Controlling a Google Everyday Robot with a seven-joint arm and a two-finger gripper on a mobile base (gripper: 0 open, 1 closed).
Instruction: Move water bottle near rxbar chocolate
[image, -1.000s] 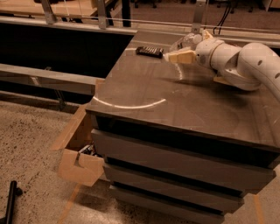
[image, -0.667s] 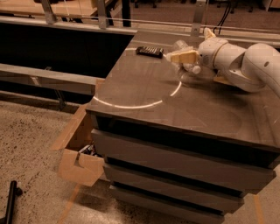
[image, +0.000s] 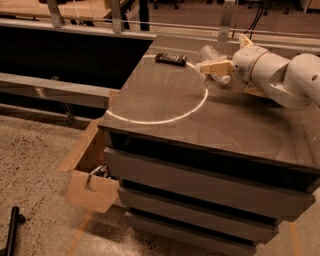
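Gripper (image: 216, 67) open beside bottle (image: 208, 52), which is on table (image: 165, 100) near far edge. Rxbar (image: 171, 59) lying flat to its left, near but apart. Aim is likely to have bottle beside rxbar.

It's dim in here, and everything has a warm, brownish cast. A thin bright arc of glare curves across the table top (image: 165, 100), sweeping from 9 through 6 to 3 o'clock. Up at 2 o'clock the pale arm (image: 280, 75) and its gripper (image: 216, 66), open beside the water bottle (image: 208, 51), catch the most light, and the clear plastic has a faint sheen. Deep shadow fills the recess (image: 75, 55) at 10 o'clock. The floor (image: 35, 165) at 7 o'clock is weakly, evenly lit.
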